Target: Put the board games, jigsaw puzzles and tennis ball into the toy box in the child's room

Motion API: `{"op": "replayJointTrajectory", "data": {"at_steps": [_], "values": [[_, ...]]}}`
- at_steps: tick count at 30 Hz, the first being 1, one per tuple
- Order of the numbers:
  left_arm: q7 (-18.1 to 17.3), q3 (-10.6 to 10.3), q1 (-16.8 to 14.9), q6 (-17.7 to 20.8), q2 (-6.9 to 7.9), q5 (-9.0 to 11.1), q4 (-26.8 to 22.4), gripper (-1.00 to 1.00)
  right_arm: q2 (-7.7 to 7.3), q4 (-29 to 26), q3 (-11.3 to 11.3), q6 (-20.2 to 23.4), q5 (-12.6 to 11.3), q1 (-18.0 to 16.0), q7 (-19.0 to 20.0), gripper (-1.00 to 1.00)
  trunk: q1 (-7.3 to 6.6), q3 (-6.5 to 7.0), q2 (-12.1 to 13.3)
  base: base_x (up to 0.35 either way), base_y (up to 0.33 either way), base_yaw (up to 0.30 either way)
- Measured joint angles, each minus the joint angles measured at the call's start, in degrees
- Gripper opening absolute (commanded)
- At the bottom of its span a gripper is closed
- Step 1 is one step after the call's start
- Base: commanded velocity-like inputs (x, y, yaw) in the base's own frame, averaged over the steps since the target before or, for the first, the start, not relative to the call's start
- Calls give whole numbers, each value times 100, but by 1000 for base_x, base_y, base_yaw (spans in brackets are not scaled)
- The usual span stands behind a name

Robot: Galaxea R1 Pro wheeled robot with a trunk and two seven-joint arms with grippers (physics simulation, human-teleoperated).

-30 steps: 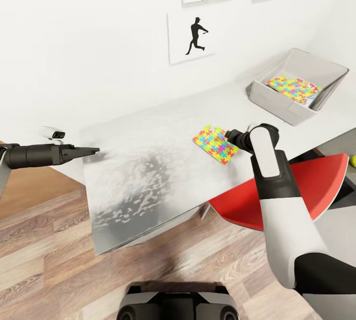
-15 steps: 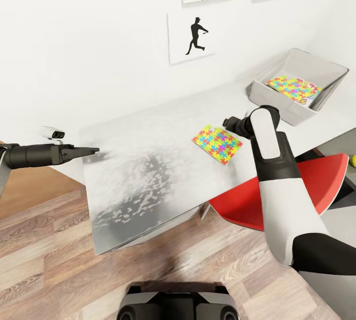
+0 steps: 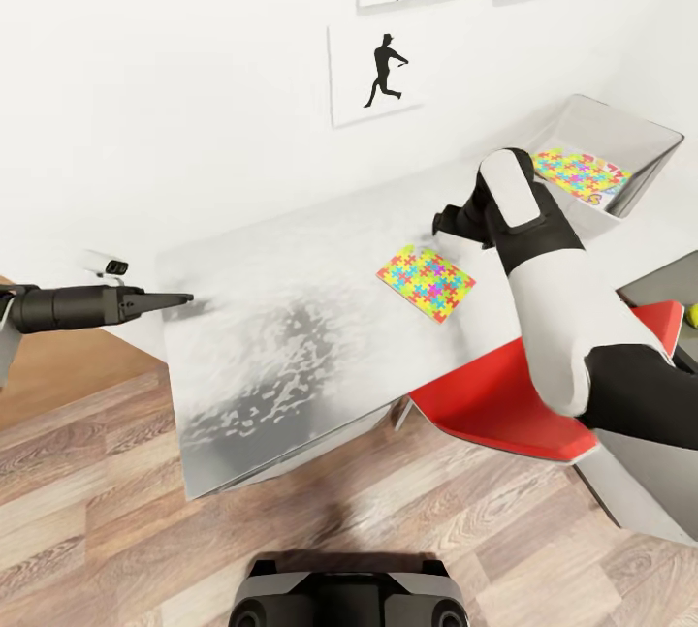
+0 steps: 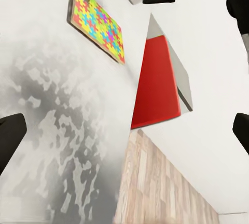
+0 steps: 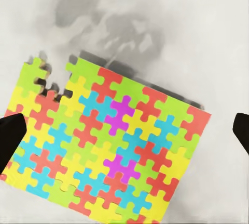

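**Hands apart and empty, one jigsaw flat on the bench**

Fingers of the right hand [image 3: 448, 219] stand wide apart with nothing between them; in the right wrist view the two dark fingertips [image 5: 10, 135] sit at opposite edges of the picture, and the loose jigsaw puzzle [image 5: 106, 143] lies flat on the pale surface below the gap. In the head view this hand hovers just beyond the puzzle's [image 3: 427, 282] far corner, above the bench [image 3: 291, 317] and apart from it. The puzzle is a thin square of yellow, pink, blue, green and orange pieces, with a notch of missing pieces at one corner.

Beyond the puzzle, toward the wall, stands the toy box [image 3: 635, 138], a shallow pale grey tray. A second jigsaw puzzle [image 3: 580, 172] lies inside it, on top of another flat printed thing whose edge peeks out at the side. The right arm covers the box's near wall.

On the puzzle's near side, past the bench edge, a red chair seat [image 3: 504, 394] shows partly under the arm. A small yellow-green ball [image 3: 692, 317] sits at the picture's right border.

Well apart from the puzzle, at the bench's other end, the left hand [image 3: 179, 297] points at the bench edge; its fingertips [image 4: 10, 141] are spread and hold nothing.
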Motion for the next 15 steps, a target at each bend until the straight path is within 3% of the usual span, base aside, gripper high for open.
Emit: {"op": "replayJointTrajectory", "data": {"at_steps": [6,15], "values": [[5,8,1,1,-4,-14,88,100,-4,594,-1,-186,-5,-207,52,100,0,0,0,0,0,0],[103,4,-1,-3,-6,-25,117,100,-7,714,0,-327,41,-250,179,100,0,0,0,0,0,0]]}}
